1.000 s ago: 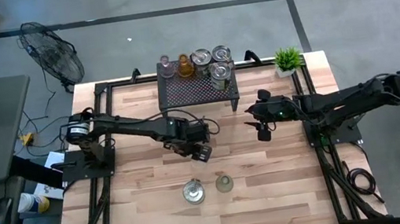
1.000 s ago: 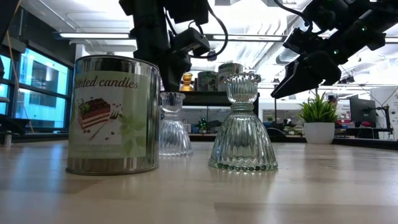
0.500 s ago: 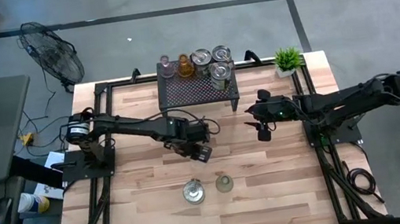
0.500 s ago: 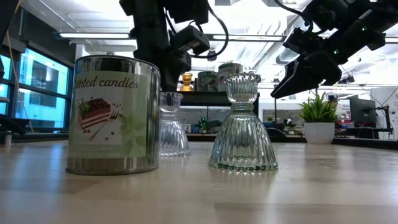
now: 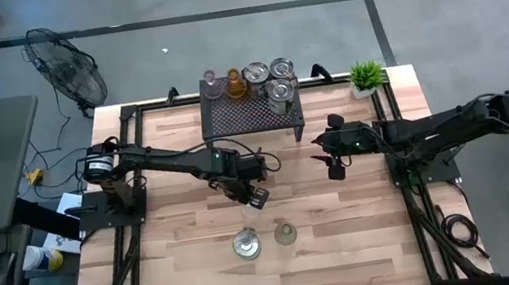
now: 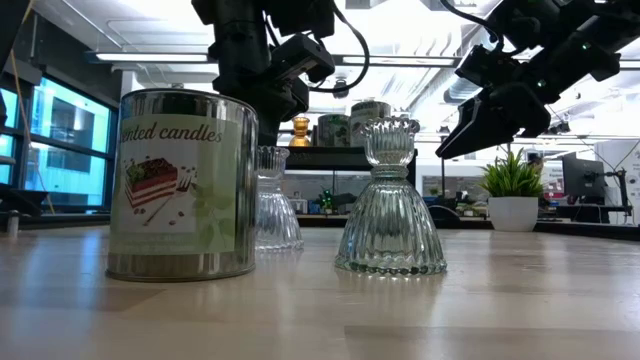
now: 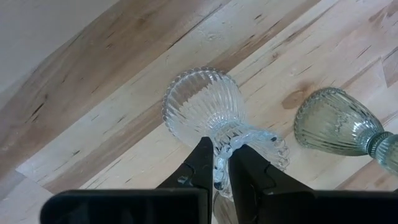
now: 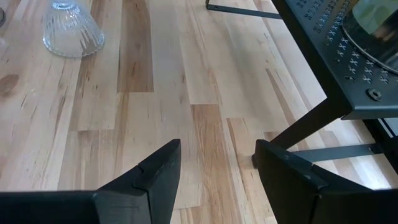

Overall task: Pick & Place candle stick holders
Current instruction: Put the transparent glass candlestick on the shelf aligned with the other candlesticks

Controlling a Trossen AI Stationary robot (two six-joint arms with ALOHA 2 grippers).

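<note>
My left gripper (image 5: 256, 200) is shut on a clear ribbed glass holder (image 7: 202, 106), which stands behind the can in the low view (image 6: 275, 205). A pale green glass holder (image 5: 284, 231) stands upright on its foot at the table's near middle, beside a silvery candle tin (image 5: 244, 243). Several more holders, one of them amber (image 5: 235, 84), stand on the black rack (image 5: 252, 112) at the far edge. My right gripper (image 5: 334, 165) hangs open and empty to the right of the rack, its fingers wide apart in its wrist view (image 8: 214, 168). My left gripper pinches the scalloped rim of the holder's cup (image 7: 239, 138) between its two fingers. One finger seems to be inside the cup and one outside. The fingers come from above, slanting down. The holder is upright; whether its bell-shaped foot (image 7: 199, 99) rests on the table I cannot tell.
A small potted green plant (image 5: 365, 75) stands at the far right corner. The rack's legs (image 8: 311, 124) stand close to my right gripper. Bare wood lies along the table's near edge and on its left side.
My left gripper has just closed on the clear holder, and has otherwise hardly moved. My right gripper has kept still.
</note>
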